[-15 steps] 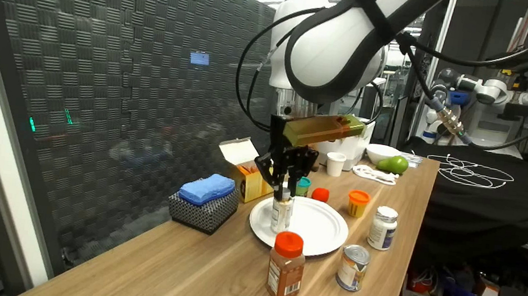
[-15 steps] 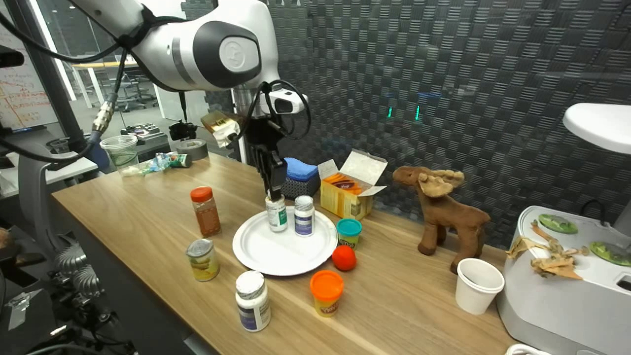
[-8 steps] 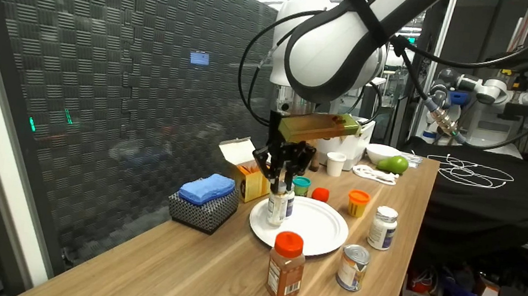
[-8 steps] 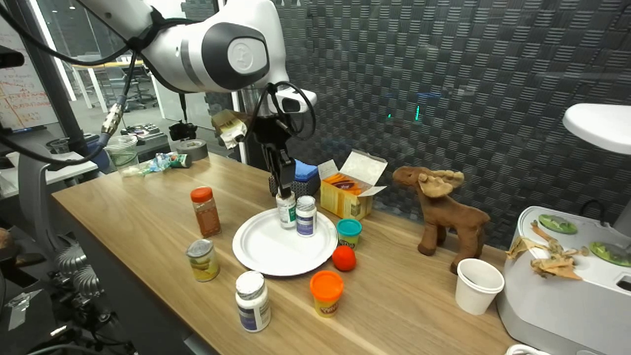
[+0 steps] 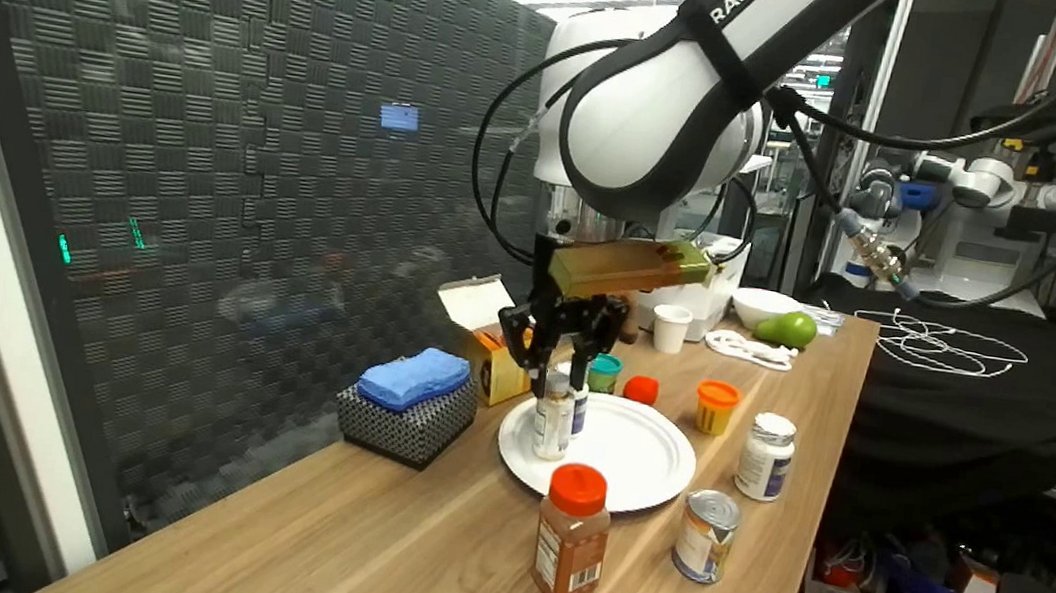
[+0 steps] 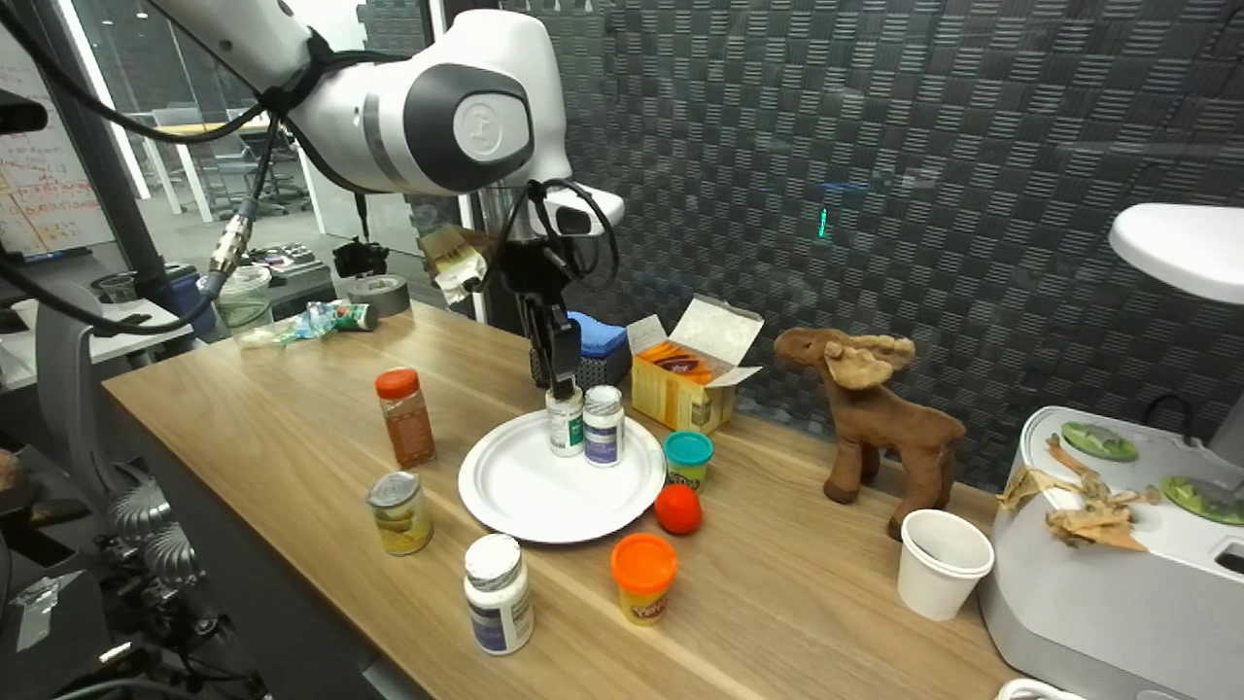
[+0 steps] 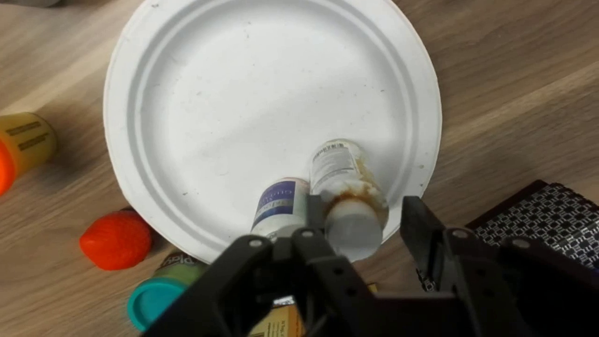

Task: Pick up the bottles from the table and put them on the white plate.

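"What is the gripper [image 7: 362, 208] doing?"

"Its fingers [image 7: 417, 224] are spread; the green-label bottle [image 6: 566, 426] is between them, with a gap on one side (on the other side I can't tell if the finger touches it)."

"Is that bottle on the white plate [image 6: 525, 498]?"

"Yes; it stands up there, under the gripper; the purple-label bottle [image 6: 604, 437] stands on the plate too, just beside the nearer finger."

"Where are the other bottles?"

"On the table [image 5: 337, 535], off the plate; the white bottle [image 6: 499, 598] and the brown bottle [image 5: 571, 549] with the red cap both stand well away from the gripper; a can [image 6: 400, 520] stands between those two."

"And what else is near the gripper?"

"In the wrist view, a teal-lidded tub [image 7: 159, 297] and a round red thing [image 7: 116, 241] sit to its left; a black patterned box [image 7: 550, 222] sits to its right; in both exterior views a blue cloth [image 5: 414, 379] lies on that box."
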You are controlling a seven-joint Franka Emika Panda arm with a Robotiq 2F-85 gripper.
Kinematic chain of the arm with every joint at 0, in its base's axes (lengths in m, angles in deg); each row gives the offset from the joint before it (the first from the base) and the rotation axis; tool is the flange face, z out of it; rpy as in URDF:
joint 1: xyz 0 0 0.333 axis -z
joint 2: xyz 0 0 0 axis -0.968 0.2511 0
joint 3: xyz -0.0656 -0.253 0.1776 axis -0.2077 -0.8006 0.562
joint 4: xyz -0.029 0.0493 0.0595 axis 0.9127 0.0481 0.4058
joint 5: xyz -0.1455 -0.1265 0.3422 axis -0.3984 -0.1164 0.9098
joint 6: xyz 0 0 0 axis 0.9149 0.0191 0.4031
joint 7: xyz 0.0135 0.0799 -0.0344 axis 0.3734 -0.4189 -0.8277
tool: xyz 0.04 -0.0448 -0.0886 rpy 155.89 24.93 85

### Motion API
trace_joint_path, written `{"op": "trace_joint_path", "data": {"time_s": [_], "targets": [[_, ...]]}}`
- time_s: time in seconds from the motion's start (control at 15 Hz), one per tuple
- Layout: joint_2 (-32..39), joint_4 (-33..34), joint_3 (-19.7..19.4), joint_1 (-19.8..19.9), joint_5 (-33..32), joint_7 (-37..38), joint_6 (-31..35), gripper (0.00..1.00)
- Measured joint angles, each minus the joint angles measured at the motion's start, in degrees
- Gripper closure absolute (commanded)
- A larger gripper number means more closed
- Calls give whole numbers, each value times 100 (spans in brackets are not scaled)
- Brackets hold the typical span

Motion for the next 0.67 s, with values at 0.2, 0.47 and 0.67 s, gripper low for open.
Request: {"op": "trace_joint_path", "data": {"time_s": [0.2, 0.47, 0.67], "targets": [[-216, -23, -9, -69, -70, 246, 17, 1], [-930, -317, 69, -280, -293, 682, -25, 0], [-1458, -711, 398, -346, -223, 720, -74, 0]]}}
